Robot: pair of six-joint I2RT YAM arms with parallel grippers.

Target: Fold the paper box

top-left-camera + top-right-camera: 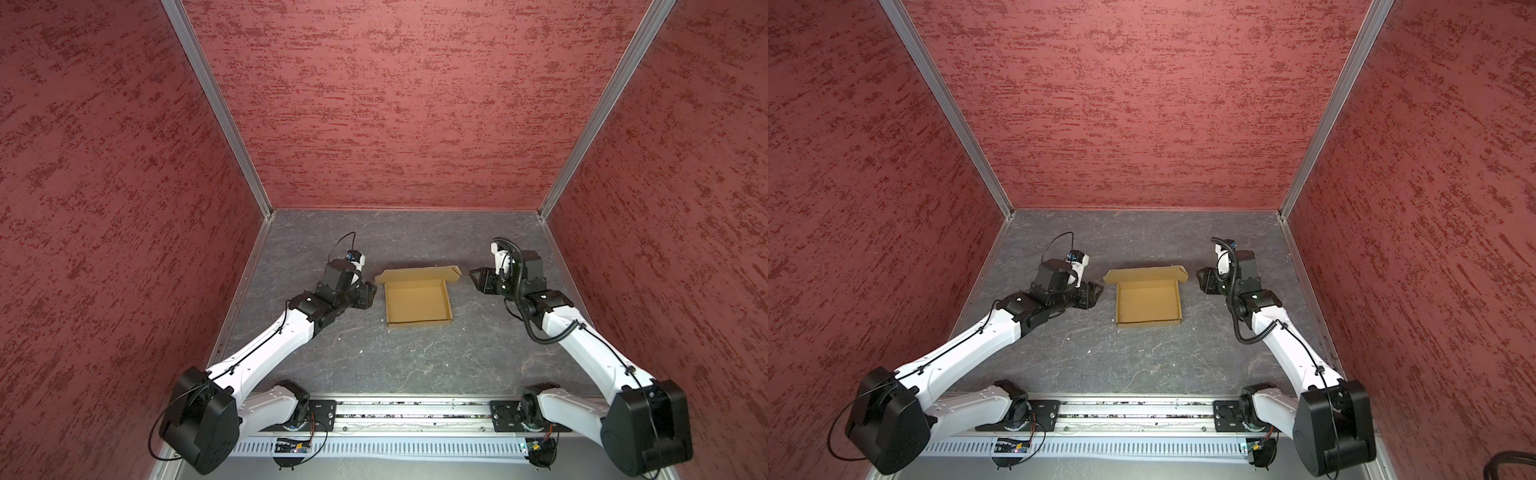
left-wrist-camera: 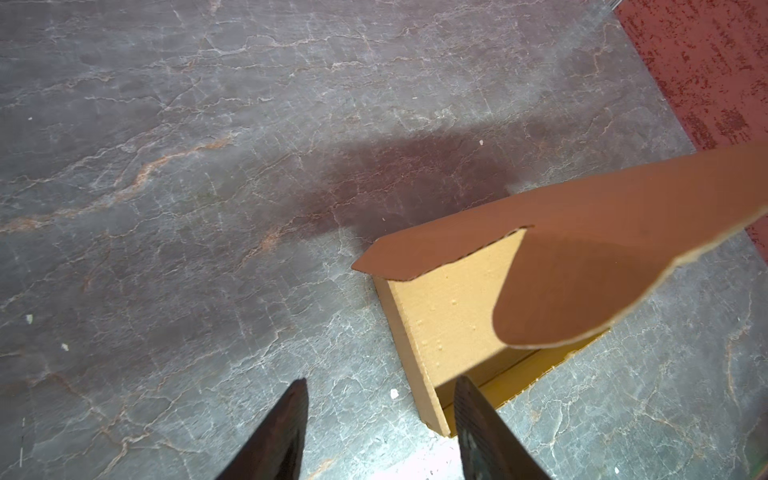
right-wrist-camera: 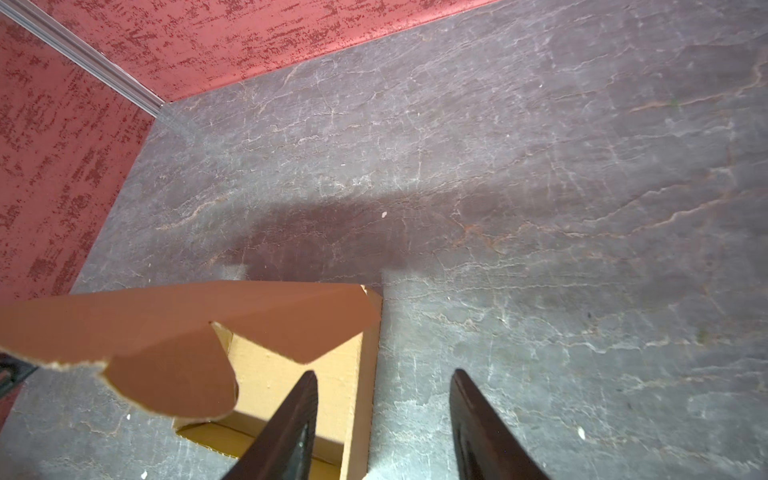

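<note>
Both grippers stand spread with nothing between the jaws. The left gripper [image 1: 371, 293] [image 1: 1097, 291] [image 2: 381, 379] sits just beside the far left corner of the paper box [image 1: 417, 305] [image 1: 1148, 303] [image 2: 449, 316] [image 3: 266, 370]; whether it touches the cardboard I cannot tell. The right gripper [image 1: 474, 276] [image 1: 1200, 279] [image 3: 384, 371] is near the box's far right corner, with a small gap showing in both top views.

The box is the only container, and its tray is empty: the bare floor panel shows, with no object on it. It lies on the table [image 1: 374, 357], about midway between left and right and between the two grippers.

By count there are one box, two arms and two grippers.

The box is plain tan corrugated cardboard with no print. Four low walls stand up around a shallow rectangular tray. Along the far wall the lid [image 1: 419, 274] [image 1: 1146, 274] [image 2: 602, 216] [image 3: 174, 316] rises, not closed over the tray. It has a pointed corner at each end, and in the wrist views a rounded tab [image 2: 573, 291] [image 3: 174, 382] hangs from it at each side. The lid's underside looks darker brown in shade.
</note>
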